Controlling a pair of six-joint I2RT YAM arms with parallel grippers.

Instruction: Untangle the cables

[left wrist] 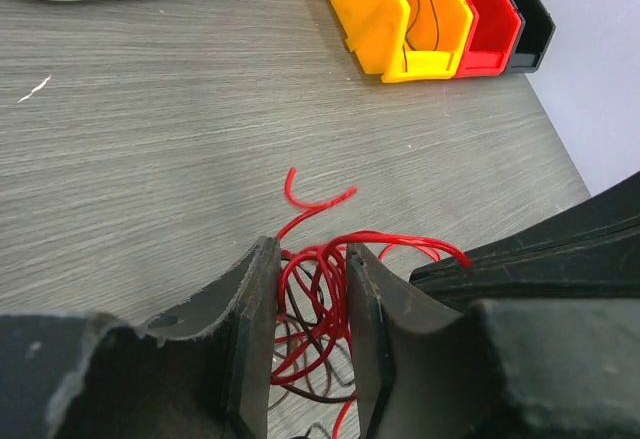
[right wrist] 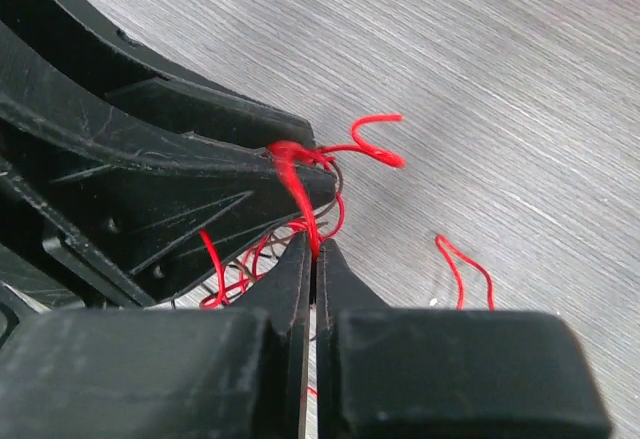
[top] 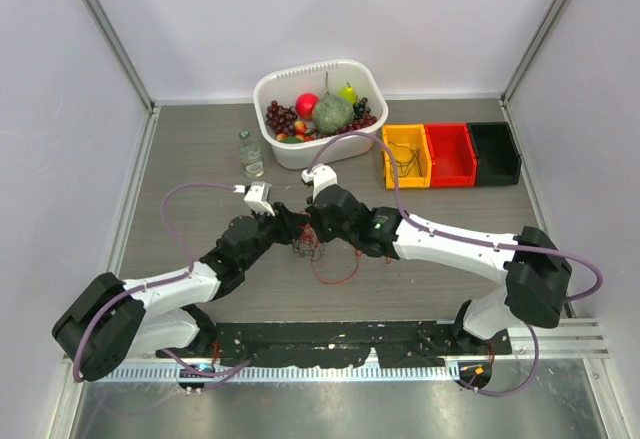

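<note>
Grey bench (top: 200, 149): cables (left wrist: 320, 289) mid-bench; left end effector (left wrist: 308, 254) part open around red loops; right end effector (right wrist: 313, 249) pinched shut on one red strand. Risk: if you pull apart hard, knots tighten or the strand snaps.

Overhead view looks down on the table (top: 200, 159); both close wrist views share the cables (left wrist: 312, 299).

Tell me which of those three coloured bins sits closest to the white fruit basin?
The yellow bin, at the row's left end beside the white basin; the red bin is in the middle, the black bin farthest away.
</note>
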